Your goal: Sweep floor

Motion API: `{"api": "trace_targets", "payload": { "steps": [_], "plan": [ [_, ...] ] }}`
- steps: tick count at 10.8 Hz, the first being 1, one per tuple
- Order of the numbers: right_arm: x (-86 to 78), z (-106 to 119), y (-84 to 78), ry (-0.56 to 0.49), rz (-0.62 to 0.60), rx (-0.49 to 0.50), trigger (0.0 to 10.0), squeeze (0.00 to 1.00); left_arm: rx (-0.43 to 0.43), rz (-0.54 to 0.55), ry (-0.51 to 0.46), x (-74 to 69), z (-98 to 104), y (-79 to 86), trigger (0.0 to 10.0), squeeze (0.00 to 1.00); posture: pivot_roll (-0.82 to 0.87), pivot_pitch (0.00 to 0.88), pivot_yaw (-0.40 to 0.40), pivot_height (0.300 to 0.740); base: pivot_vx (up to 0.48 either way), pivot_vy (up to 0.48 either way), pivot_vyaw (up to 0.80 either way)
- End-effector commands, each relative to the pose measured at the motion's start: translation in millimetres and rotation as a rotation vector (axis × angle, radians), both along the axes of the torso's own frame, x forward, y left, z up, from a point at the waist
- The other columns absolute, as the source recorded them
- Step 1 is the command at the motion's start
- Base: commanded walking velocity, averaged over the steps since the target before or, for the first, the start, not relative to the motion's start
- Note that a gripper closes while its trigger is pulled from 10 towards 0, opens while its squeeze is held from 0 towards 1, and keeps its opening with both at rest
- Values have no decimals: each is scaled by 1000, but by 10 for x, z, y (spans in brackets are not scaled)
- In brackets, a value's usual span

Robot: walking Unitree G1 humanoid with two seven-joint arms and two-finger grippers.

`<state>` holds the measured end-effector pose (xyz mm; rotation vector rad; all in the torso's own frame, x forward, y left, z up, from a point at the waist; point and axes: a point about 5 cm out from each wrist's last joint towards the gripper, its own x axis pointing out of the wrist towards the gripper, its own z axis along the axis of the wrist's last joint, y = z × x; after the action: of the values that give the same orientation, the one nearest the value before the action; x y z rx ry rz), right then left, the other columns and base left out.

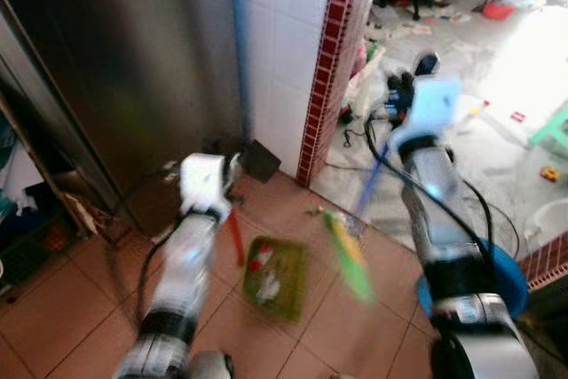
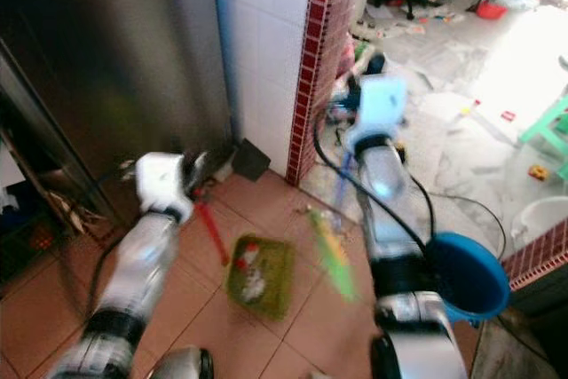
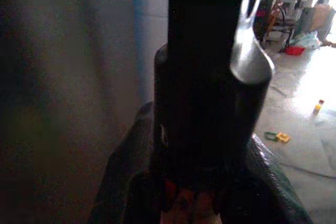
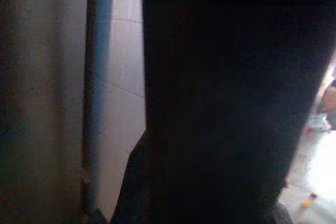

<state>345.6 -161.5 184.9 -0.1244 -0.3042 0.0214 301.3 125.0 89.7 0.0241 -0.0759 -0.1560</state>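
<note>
Two silver robot arms reach forward and down, blurred by motion. The left arm (image 1: 182,272) extends ahead, its white wrist raised, with the left end effector (image 1: 232,175) near the wrist's far end. The right arm (image 1: 439,219) stretches further forward, its right end effector (image 1: 404,95) dark and indistinct.

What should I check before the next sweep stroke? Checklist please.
1. Dustpan flat on the tiled floor, debris inside: ok.
2. Left pincer holding the red dustpan handle: ok.
3. Right pincer gripping the broom: ok.
4. Broom head beside the dustpan, on its right: ok.
5. Blue bucket close to the right arm: not ok, could be bumped.
6. Black cable trailing near the broom: not ok, snag risk.
</note>
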Motion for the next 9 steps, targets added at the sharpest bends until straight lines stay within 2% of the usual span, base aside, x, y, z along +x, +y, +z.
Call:
{"api": "trace_targets", "payload": {
  "steps": [1, 3, 4, 6, 7, 9],
  "plan": [
    [-10, 106, 0, -61, -8, -14, 10000, 0, 8, -30, -91, 18, 239, -46, 10000, 0, -44, 0, -14, 740, 0, 0, 0],
    [-40, -86, -31, 8, -40, 6, 10000, 0, 6, -28, -78, -138, 331, -2, 10000, 0, -33, 0, -25, 740, 0, 0, 0],
    [-56, -174, -22, 49, -38, 34, 10000, 0, 14, -27, -52, -196, 290, 30, 10000, 0, -32, 0, -31, 740, 0, 0, 0],
    [-92, -323, -23, 107, -59, 34, 10000, 0, 12, -26, -19, -245, 276, 25, 10000, 0, -40, 0, -35, 740, 0, 0, -800],
    [-116, -397, 0, 127, -61, 56, 10000, 0, -25, 1, 21, -281, 218, 66, 10000, 0, -61, 0, -10, 740, 0, 0, -800],
    [-91, -414, 16, 142, -78, 106, 10000, 0, -40, 0, 57, -268, 201, 63, 10000, 0, -70, 0, 16, 740, 0, 0, -800]
  ]
}}
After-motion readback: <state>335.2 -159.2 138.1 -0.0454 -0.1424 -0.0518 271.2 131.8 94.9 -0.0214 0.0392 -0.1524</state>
